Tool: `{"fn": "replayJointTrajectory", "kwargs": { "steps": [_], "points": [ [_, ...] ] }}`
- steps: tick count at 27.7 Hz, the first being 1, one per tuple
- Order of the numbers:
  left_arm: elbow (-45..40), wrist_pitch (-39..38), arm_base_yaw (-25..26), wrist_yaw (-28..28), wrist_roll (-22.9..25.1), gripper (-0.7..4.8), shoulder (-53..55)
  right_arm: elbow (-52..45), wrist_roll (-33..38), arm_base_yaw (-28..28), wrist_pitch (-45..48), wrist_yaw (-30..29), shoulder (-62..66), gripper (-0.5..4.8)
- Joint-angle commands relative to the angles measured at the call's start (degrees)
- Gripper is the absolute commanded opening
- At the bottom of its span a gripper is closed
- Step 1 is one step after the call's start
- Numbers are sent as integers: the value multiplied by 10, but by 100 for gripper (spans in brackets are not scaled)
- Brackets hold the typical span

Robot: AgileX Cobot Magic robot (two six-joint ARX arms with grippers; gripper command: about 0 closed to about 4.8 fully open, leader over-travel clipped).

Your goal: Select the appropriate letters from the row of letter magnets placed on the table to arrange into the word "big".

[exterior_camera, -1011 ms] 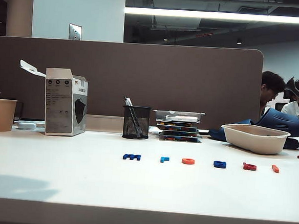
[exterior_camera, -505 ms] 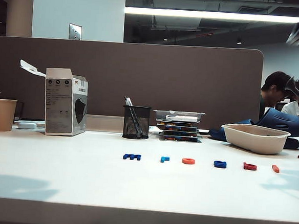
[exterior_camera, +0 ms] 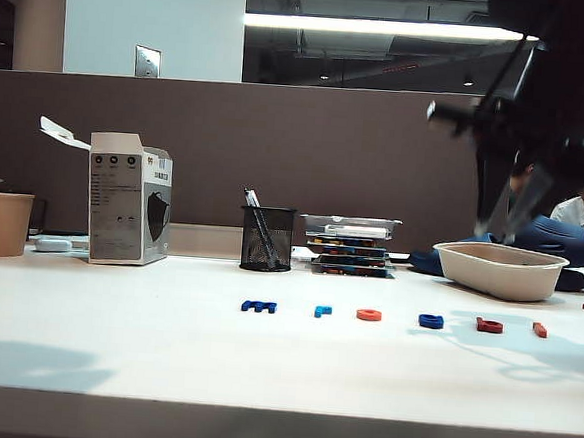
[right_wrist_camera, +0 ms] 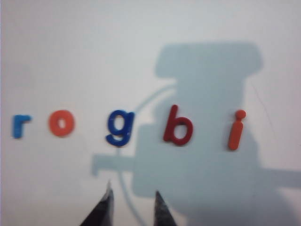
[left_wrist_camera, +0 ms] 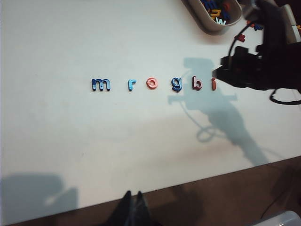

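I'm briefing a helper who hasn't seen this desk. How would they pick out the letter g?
On the white table lies a row of letter magnets, in front of the beige tray. The g is fourth from the m end, between the orange o and the red b, and is the only dark blue rounded letter.

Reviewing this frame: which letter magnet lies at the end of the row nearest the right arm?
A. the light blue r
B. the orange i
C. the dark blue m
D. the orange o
B: the orange i ends the row of letter magnets beside the red b, close by the right arm, whose right gripper hovers above the table, holding nothing.
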Motion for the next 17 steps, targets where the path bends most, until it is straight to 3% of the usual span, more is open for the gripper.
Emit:
{"fn": "replayJointTrajectory", "kwargs": {
  "steps": [1,3,17],
  "points": [
    [2,3,0,-4,4,-5,0,2,3,0,9,17,34,199],
    [2,3,0,-3,4,-5,0,3,5,-1,10,31,49,244],
    [2,3,0,-3,4,-5,0,6,16,-3,86,43,108,242]
  ]
}}
